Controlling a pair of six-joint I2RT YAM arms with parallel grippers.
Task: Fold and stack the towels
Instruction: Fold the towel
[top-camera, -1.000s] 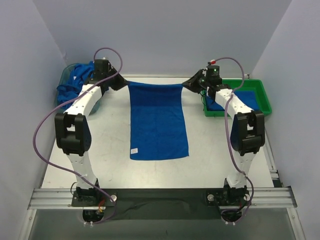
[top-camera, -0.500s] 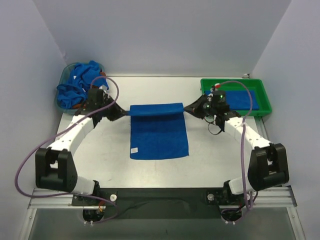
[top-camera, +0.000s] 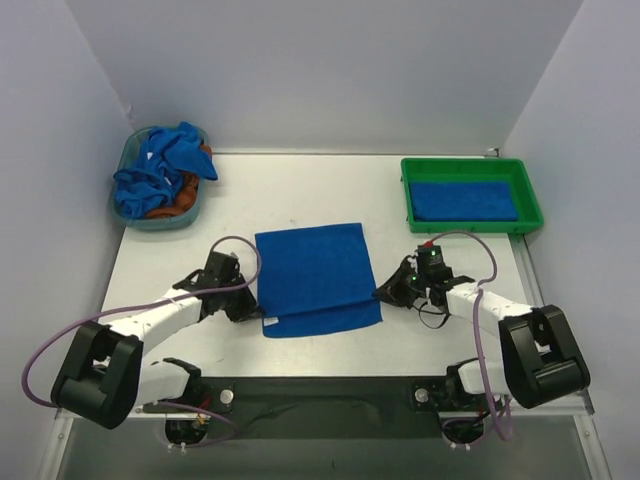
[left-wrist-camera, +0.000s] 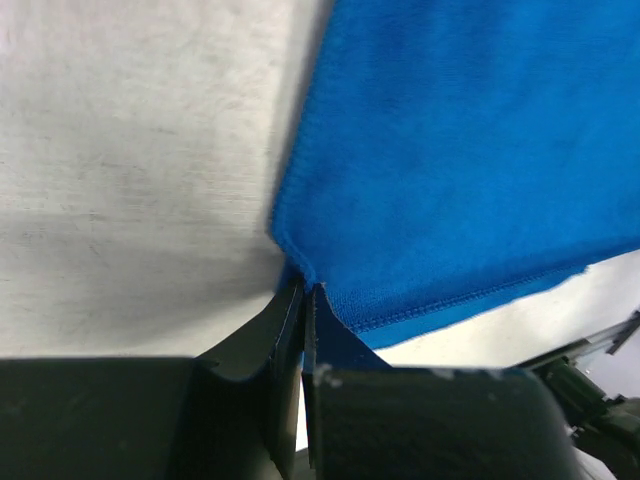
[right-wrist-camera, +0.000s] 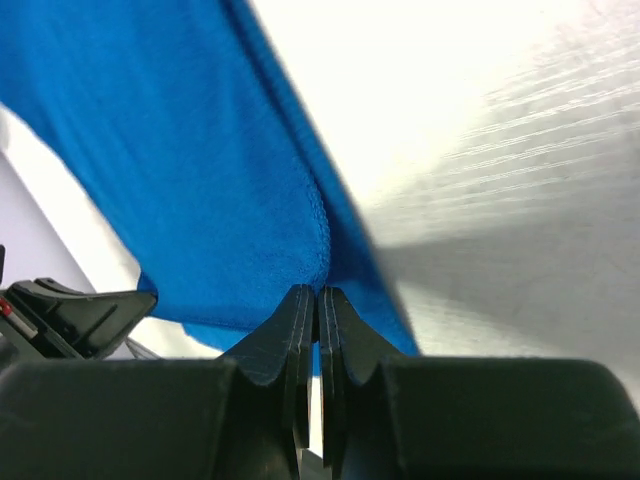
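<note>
A royal-blue towel lies folded in half on the table's middle, its doubled edge away from me. My left gripper is low at its near left corner, shut on that corner. My right gripper is shut on the near right corner. In the left wrist view the towel runs from the pinched tips up and right. The right wrist view has the towel bunched at the shut tips. Another folded towel lies in the green tray. More towels are heaped in the teal basket.
The green tray stands at the back right, the teal basket at the back left with an orange-brown cloth under the blue heap. White walls close the table's back and sides. A metal rail runs along the near edge.
Both grippers carried the towel's far edge from the back of the table towards me and down, laying it over the near half. The towel now lies doubled.
</note>
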